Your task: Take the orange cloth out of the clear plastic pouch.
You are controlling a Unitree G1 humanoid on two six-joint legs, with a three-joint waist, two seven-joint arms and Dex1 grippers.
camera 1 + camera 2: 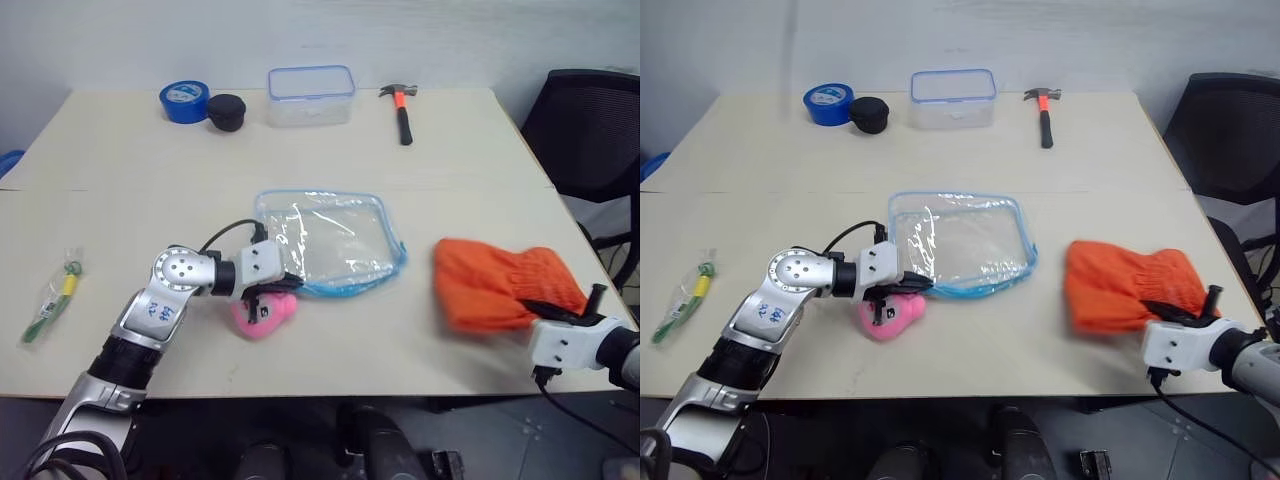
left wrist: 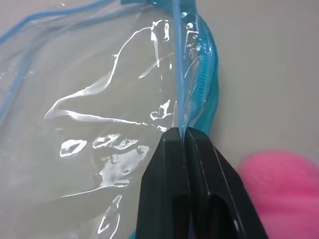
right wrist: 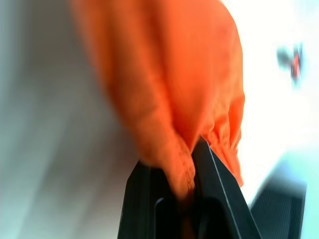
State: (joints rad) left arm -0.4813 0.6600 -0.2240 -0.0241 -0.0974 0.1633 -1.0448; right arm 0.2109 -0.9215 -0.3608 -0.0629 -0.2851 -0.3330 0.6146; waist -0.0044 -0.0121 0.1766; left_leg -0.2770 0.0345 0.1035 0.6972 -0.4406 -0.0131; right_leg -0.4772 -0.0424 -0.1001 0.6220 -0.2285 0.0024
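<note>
Pinning the pouch (image 1: 328,243) by its blue edge, my left gripper (image 2: 184,130) anchors it on the table (image 1: 300,160), while my right gripper (image 3: 188,162), clamped on the orange cloth (image 1: 500,283), holds it clear of the pouch.

A blue tape roll (image 1: 183,101), black cap (image 1: 227,112), clear box (image 1: 311,95) and hammer (image 1: 401,109) line the table's (image 1: 120,200) far edge; a pink plush toy (image 1: 265,314) lies nearer.
</note>
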